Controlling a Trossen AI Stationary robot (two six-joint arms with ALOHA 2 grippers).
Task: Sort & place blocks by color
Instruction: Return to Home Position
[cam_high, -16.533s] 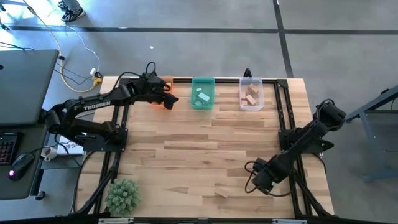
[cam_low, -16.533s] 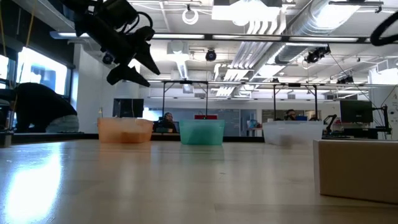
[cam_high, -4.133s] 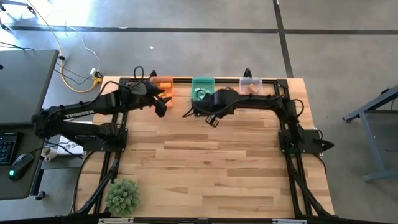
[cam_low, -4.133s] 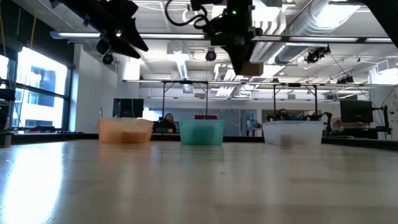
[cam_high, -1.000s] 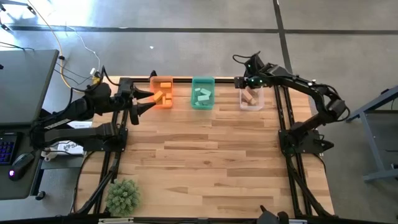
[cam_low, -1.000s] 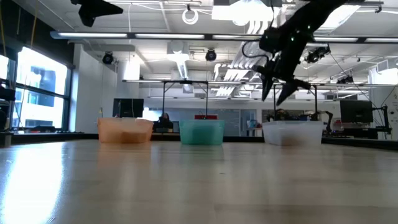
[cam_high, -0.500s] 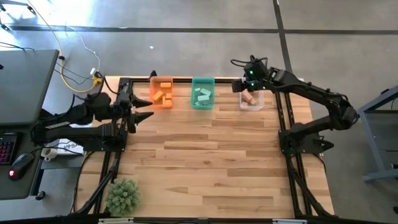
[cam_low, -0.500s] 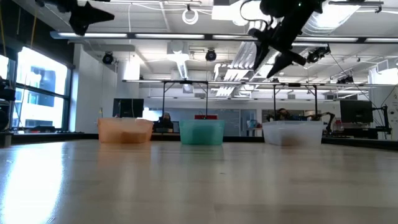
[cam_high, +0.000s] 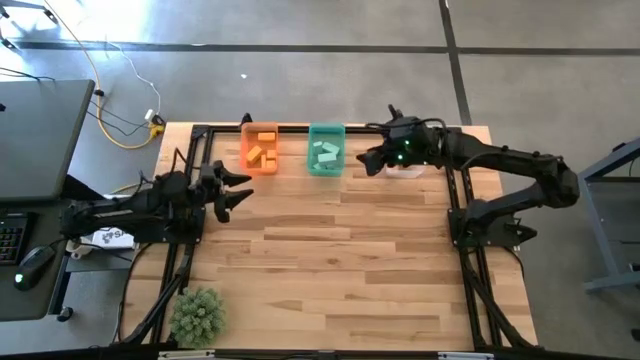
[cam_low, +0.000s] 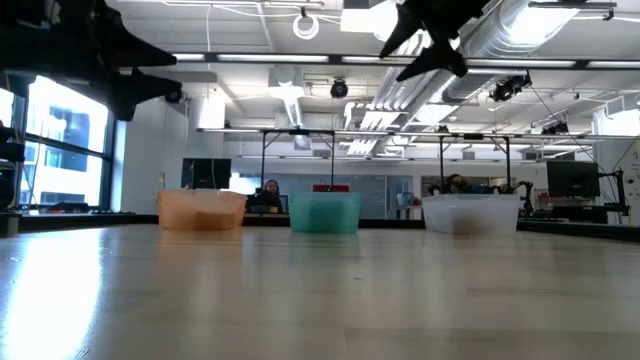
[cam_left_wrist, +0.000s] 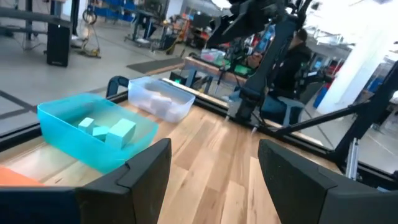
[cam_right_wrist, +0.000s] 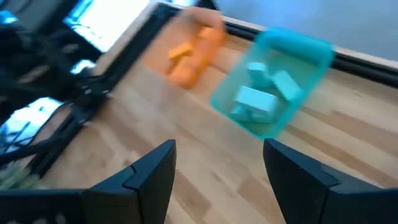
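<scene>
Orange blocks (cam_high: 260, 152) are seen at mixed angles in the orange bin (cam_high: 260, 172), and teal blocks (cam_high: 323, 153) in the green bin (cam_high: 326, 174), at the surface's (cam_high: 320, 260) far edge. The clear bin (cam_left_wrist: 158, 102) is largely covered by the right arm. The left hand (cam_high: 238, 192), near the orange bin, and the right hand (cam_high: 363, 163), between the green and clear bins, are held spread and empty; a plant (cam_high: 195, 312) is set at a left corner.

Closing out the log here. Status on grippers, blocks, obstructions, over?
Left gripper open, empty, at table's left edge. Right gripper open, empty, raised beside green bin. Orange blocks in orange bin, teal blocks in green bin. No loose blocks seen.
</scene>
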